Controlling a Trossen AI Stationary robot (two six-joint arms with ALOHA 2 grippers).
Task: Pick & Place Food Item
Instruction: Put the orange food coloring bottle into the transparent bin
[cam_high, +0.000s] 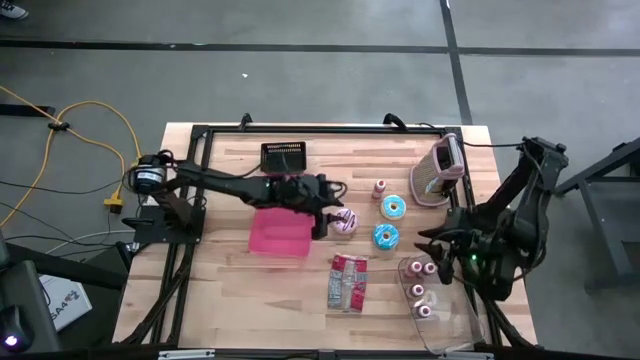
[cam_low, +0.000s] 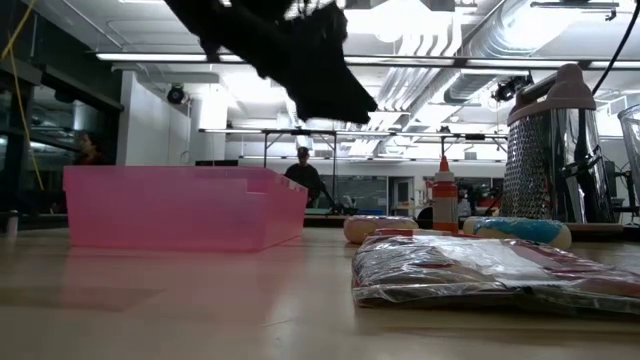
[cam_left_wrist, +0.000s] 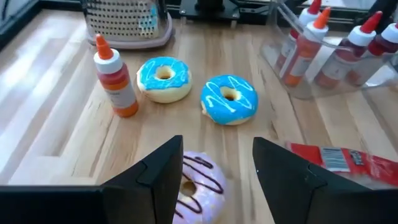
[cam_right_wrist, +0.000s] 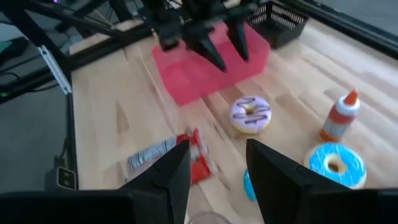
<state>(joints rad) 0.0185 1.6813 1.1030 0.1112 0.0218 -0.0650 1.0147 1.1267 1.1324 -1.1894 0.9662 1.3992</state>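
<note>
so i've got the left gripper (cam_high: 333, 205) hanging over the middle of the table with its fingers spread fairly wide and nothing between them. the donut with pale purple icing and dark stripes (cam_high: 346, 222) sits on the wood just past the fingertips, roughly at 4 o'clock from them in the overhead view, and right beside the pink bin (cam_high: 279, 234), which lies off at 9 o'clock from it. it's round, so no long axis to line up with. the left wrist view shows it just ahead, between the two fingers (cam_left_wrist: 163, 175). the right gripper (cam_high: 437, 246) waits over by the clear tray (cam_high: 450, 318), also partly open and empty, noticeably farther off, so i'd say left takes this one.
</note>
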